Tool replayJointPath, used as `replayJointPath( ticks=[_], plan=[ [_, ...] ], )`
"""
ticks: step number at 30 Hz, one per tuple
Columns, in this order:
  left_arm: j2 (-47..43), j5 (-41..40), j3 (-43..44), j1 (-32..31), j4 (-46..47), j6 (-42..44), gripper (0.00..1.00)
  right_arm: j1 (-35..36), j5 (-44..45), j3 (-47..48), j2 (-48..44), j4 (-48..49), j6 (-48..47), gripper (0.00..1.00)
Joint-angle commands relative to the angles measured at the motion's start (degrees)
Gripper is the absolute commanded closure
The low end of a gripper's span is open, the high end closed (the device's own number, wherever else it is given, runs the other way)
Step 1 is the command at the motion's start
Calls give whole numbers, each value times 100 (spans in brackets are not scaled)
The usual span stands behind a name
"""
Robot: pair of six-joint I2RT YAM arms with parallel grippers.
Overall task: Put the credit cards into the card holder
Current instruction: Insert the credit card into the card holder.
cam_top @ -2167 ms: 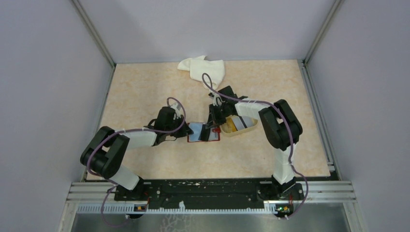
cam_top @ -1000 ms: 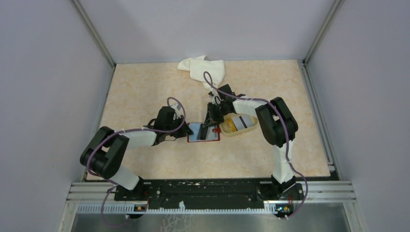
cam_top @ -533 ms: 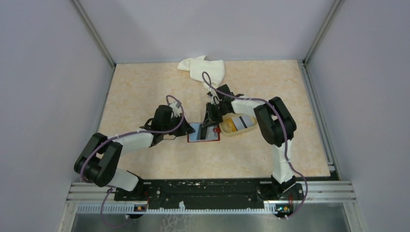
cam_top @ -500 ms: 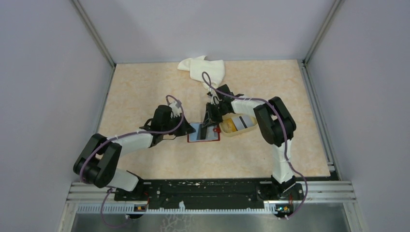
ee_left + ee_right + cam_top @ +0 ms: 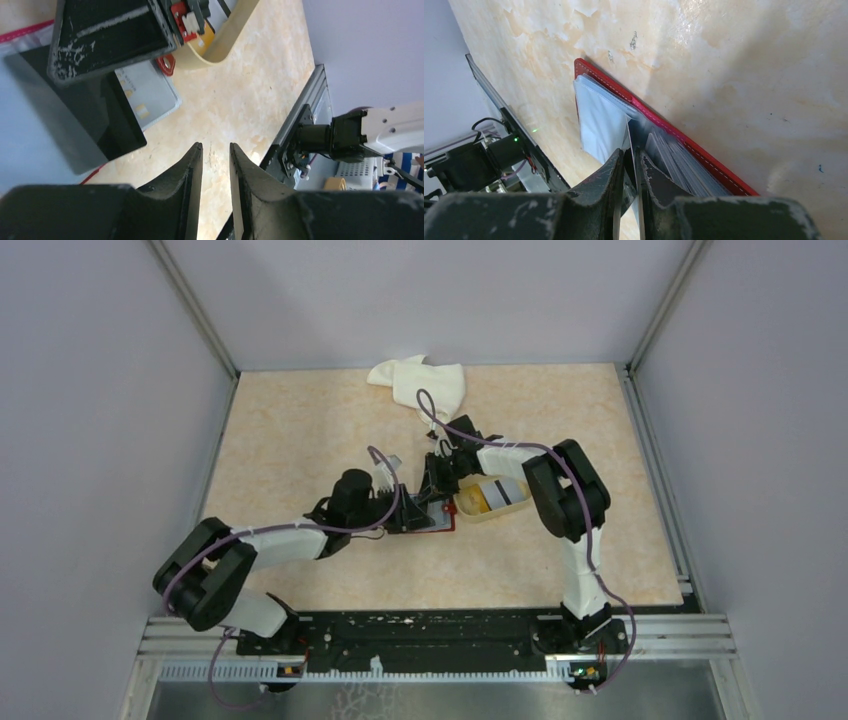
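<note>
The dark red card holder (image 5: 436,524) lies open on the table, its clear sleeves (image 5: 599,117) fanned inside the red cover (image 5: 704,160). My right gripper (image 5: 630,152) is shut on a black credit card (image 5: 87,117) that stands on edge among the sleeves. A pale grey credit card (image 5: 147,95) lies flat beside it. My left gripper (image 5: 216,147) hovers low over the holder's left half (image 5: 404,510), jaws a little apart with only bare table showing between them.
A beige tray (image 5: 497,508) with more cards touches the holder's right side, its rim (image 5: 227,40) close behind the right gripper. A crumpled white cloth (image 5: 420,382) lies at the back edge. Metal rails run along the table's near edge.
My left arm has swung right, from beside the holder's left edge to over its left half, and its jaws have parted slightly. The right gripper has stayed put with the card.
</note>
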Motion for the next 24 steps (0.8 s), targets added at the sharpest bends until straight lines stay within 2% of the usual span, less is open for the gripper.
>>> replayJointPath(
  ticks=[1, 9, 18, 24],
  plan=[
    [433, -608, 484, -193, 39, 11, 68, 68, 384, -1, 222, -224, -163, 85],
    [946, -1652, 1046, -390, -613, 293, 73, 62, 385, 17, 231, -240, -181, 85],
    [1404, -1795, 1360, -476, -749, 352, 73, 64, 408, 26, 235, -264, -219, 84],
    [1523, -2445, 1407, -535, -1134, 359, 73, 67, 412, 64, 238, -299, -278, 81]
  ],
)
